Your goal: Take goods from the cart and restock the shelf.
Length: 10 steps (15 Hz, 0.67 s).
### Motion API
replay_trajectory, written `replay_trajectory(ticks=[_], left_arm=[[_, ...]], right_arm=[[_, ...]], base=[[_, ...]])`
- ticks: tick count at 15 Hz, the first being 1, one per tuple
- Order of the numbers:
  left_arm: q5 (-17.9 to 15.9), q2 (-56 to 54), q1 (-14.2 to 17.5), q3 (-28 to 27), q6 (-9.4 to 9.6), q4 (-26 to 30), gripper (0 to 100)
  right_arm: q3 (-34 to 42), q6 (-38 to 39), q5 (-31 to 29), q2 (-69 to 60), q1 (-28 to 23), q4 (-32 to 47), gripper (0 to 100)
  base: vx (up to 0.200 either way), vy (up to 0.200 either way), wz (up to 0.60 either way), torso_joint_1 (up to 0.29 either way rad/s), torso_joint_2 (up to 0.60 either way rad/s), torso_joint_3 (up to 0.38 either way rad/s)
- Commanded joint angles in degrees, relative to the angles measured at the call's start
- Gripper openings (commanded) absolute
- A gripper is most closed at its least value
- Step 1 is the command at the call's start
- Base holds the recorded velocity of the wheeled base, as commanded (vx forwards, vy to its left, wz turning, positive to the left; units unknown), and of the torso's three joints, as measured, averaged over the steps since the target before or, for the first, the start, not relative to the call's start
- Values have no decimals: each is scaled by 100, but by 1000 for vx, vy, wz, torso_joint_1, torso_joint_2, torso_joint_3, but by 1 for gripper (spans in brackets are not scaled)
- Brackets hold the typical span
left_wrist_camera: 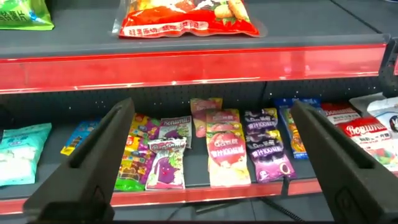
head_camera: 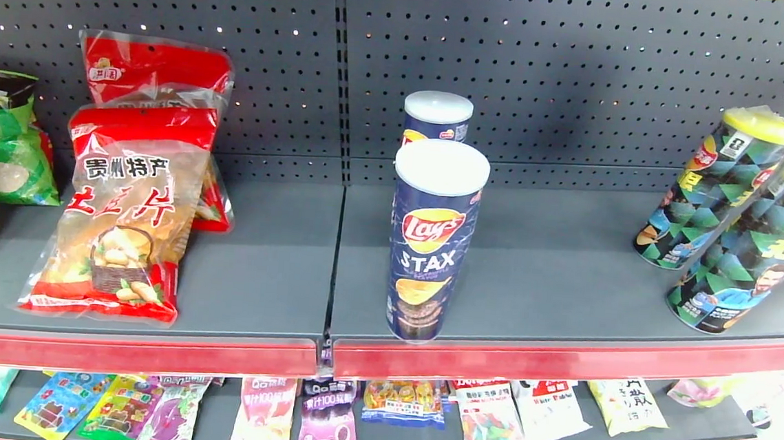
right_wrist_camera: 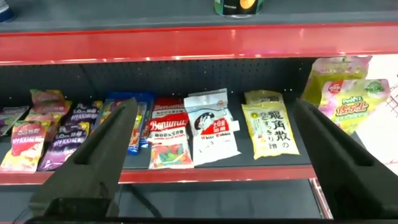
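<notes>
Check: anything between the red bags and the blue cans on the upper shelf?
Nothing; head view shows bare shelf between red bags and blue cans.

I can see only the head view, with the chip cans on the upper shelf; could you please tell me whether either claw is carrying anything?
Observer: No. The left claw is open, with nothing between its fingers.
Operator: Thank you. And the right one?
Observer: The right claw is open and empty too.
Operator: What is the right one facing?
Observer: It faces the white packet on the lower shelf, which lies beside a yellow packet.
</notes>
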<state>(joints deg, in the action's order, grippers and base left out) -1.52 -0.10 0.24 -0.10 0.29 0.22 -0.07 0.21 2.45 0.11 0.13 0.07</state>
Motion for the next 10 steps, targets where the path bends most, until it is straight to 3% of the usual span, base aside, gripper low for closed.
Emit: replay_trajectory(ticks=[1,3,6,10], left_arm=[[3,10,2,1,-3,4,100],[3,10,2,1,-3,4,100],[3,10,2,1,-12,4,100],[12,10,2,1,-12,4,100]], right_arm=[[-1,-3,-8,-2,4,1,100],[7,-3,-8,-2,4,1,100],[-1,-12,-8,-2,4,1,100],[-1,-21,-8,-2,4,1,100]], base=[[-200,0,0,17,2,2],[-200,0,0,10,0,2],[0,0,0,0,0,0],[0,-200,0,7,1,-1]])
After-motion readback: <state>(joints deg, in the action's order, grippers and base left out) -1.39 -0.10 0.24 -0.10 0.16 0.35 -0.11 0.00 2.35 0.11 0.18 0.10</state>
